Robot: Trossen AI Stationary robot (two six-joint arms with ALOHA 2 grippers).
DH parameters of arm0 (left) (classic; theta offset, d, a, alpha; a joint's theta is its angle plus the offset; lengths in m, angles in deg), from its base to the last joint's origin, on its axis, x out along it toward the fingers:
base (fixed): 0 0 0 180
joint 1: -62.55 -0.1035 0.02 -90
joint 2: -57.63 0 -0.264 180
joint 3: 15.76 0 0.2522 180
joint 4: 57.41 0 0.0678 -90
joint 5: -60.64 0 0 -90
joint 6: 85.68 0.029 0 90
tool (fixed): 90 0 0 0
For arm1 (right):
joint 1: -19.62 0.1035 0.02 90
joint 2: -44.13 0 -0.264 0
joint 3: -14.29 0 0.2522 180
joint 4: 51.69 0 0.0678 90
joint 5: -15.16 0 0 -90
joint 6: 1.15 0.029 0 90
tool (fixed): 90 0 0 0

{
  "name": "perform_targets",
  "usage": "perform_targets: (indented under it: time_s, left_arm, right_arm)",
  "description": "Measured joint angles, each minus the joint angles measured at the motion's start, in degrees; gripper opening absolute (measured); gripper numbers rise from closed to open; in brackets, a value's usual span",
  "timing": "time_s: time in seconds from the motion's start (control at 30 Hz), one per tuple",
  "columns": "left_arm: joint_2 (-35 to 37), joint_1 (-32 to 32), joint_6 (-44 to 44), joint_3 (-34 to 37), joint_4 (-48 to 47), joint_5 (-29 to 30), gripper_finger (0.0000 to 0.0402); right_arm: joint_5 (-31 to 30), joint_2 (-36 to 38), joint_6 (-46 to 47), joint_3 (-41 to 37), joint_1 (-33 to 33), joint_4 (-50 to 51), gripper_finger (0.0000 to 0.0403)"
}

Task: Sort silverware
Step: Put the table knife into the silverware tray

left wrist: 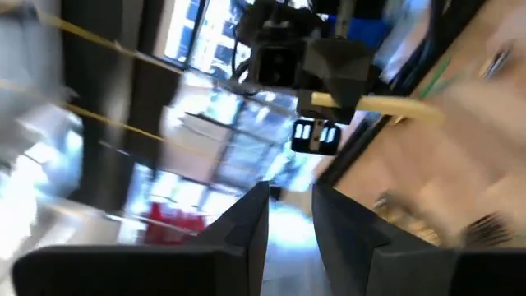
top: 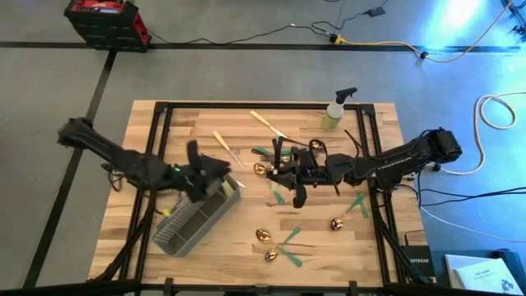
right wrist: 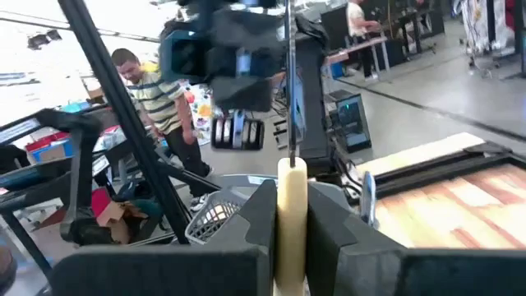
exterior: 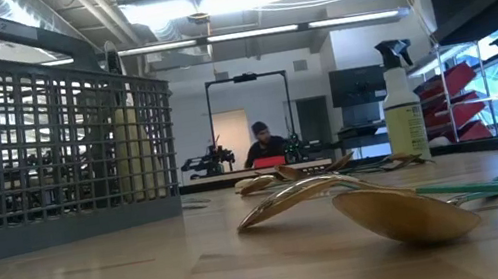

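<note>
Two black jointed arms (top: 123,160); blocky dark claw fingers (right wrist: 260,215).

Bright ceiling strip lights (exterior: 242,34) glare overhead (left wrist view badly motion-blurred).

In the left wrist view motion blur smears the worktop (left wrist: 485,156) and whatever lies on it beyond telling. In the right wrist view the cream handle (right wrist: 291,222) runs out of the picture's bottom edge, so its butt end is unseen. From above, the left gripper (top: 215,174) is too dark and small to read. The low view's left edge cuts off the caddy (exterior: 39,154).
</note>
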Motion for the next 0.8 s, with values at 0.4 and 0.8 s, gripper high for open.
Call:
perform_targets:
  time_s: [0.4,0.8]
  left_arm:
    - [28.2,-2.2,-20.1,21.7,5.5,-2.2,0.0079]
    - [44.6,-5.6,-48.2,39.4,10.6,0.7,0.0079]
  right_arm:
    - [-0.7,-14.2,0.6,3.5,-1.6,-10.1,0.0014]
    - [3.4,-29.1,-2.2,23.4,-4.6,2.0,0.0017]
